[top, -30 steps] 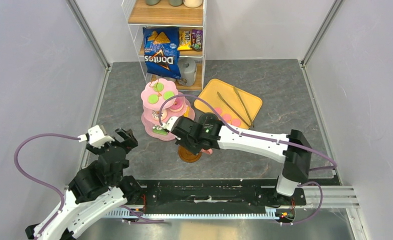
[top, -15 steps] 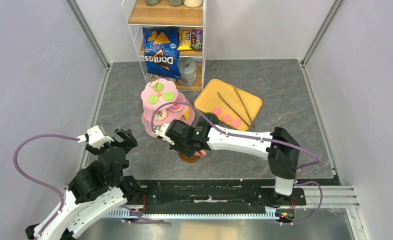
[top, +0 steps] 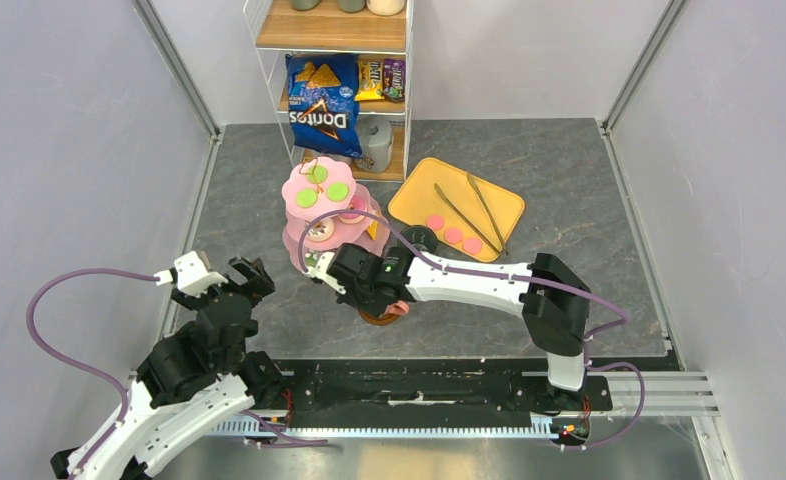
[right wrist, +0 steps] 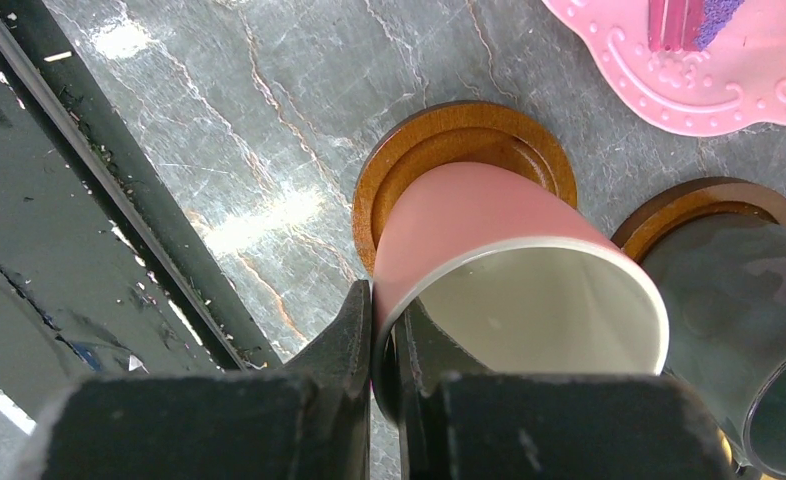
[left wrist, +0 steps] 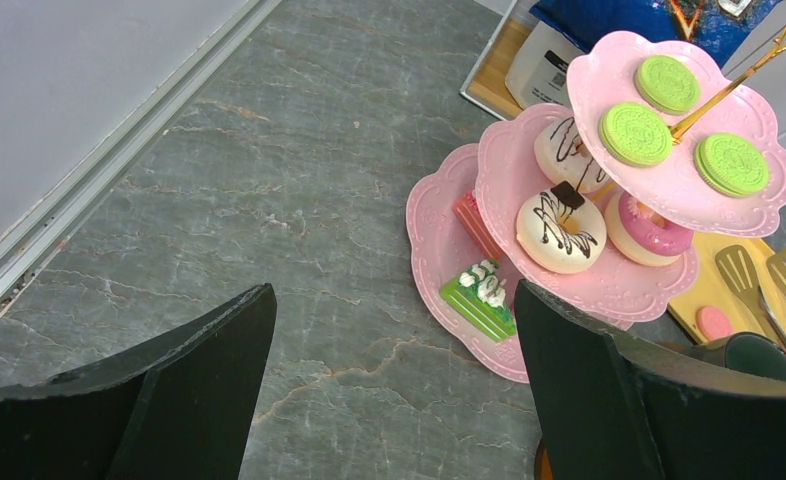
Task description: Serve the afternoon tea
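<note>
Here the right gripper (right wrist: 374, 335) pinches the rim of the glossy pink mug (right wrist: 469, 230), which stands on the round brown wooden saucer (right wrist: 419, 140), seemingly flat. Next, release it. The left gripper (left wrist: 394, 300) hangs wide open, holding nothing.

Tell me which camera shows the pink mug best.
The right wrist view: the pink mug fills the frame, its rim pinched by the right end effector, its base at a brown saucer. Top external shows only a pink sliver under the right arm; left wrist does not show it.
</note>
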